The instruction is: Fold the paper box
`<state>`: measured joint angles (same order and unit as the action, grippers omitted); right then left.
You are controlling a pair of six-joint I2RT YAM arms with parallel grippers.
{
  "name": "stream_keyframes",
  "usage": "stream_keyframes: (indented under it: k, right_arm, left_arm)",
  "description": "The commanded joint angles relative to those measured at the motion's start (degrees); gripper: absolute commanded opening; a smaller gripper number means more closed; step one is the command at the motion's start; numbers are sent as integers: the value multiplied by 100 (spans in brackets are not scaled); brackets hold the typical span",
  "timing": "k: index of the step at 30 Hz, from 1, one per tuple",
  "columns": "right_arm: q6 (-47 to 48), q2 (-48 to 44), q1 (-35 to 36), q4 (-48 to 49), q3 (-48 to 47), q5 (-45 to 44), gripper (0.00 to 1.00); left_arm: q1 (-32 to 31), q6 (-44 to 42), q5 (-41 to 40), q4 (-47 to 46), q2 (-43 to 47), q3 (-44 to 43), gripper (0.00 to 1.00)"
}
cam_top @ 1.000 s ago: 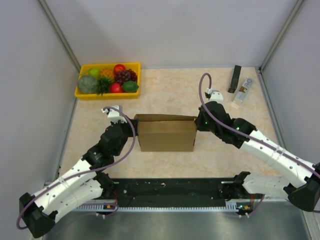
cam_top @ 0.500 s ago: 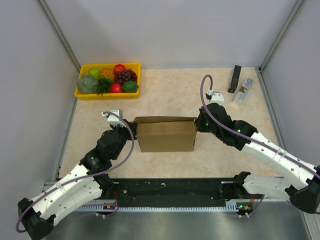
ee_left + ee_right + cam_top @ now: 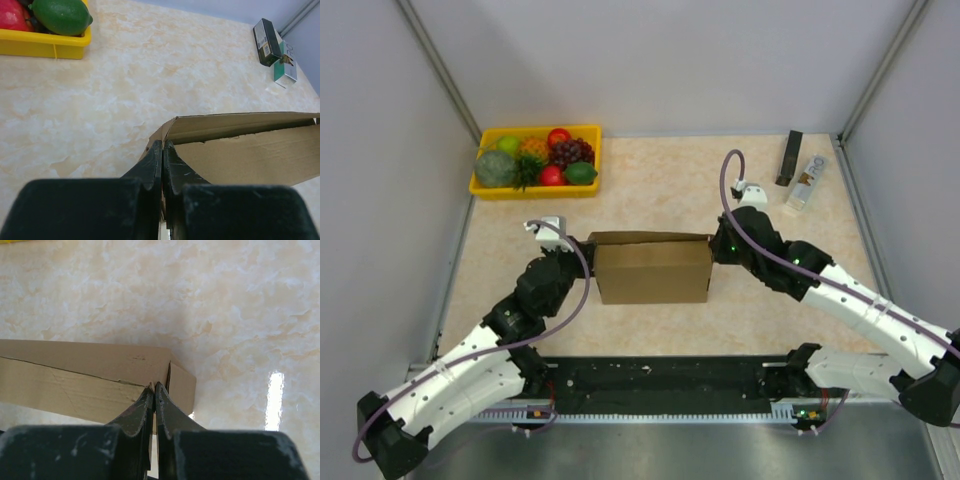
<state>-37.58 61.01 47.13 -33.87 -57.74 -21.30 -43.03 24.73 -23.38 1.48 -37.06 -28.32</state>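
The paper box [image 3: 653,268] is a brown cardboard box lying in the middle of the table, its lid nearly down. My left gripper [image 3: 588,262] is shut on the box's left end wall; in the left wrist view the fingertips [image 3: 163,145] pinch the cardboard edge, with the box's [image 3: 240,150] open slit beyond. My right gripper [image 3: 716,246] is shut on the box's right end; in the right wrist view the fingertips [image 3: 154,387] pinch the cardboard at the box's [image 3: 85,375] top right corner.
A yellow tray of fruit [image 3: 536,160] stands at the far left, also in the left wrist view [image 3: 45,30]. A black bar [image 3: 789,157] and a small carton [image 3: 805,183] lie at the far right. Grey walls close in both sides.
My left arm has drawn back slightly toward the near side while staying on the box's left end. The box and the right arm have barely moved.
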Motion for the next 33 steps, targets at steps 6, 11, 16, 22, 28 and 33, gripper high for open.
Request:
stream_keyframes:
  k: [6, 11, 16, 22, 28, 33]
  right_arm:
    - [-197, 122, 165, -76, 227, 741, 0]
    - [-223, 121, 173, -15, 350, 750, 0]
    - [-83, -19, 182, 143, 588, 680, 0]
    - [120, -142, 165, 223, 737, 627, 0]
    - [146, -142, 173, 372, 799, 653, 0]
    - [190, -177, 173, 398, 843, 697, 0]
  left_arm:
    - [-197, 875, 597, 828, -443, 291, 0]
    - [-197, 911, 624, 714, -408, 625, 0]
    - [-206, 972, 668, 863, 66, 1047, 0]
    - [-197, 1016, 816, 1312, 717, 1179, 0]
    - [-206, 1595, 852, 1356, 533, 1135, 0]
    - [-206, 1614, 660, 1609, 471, 1065, 0]
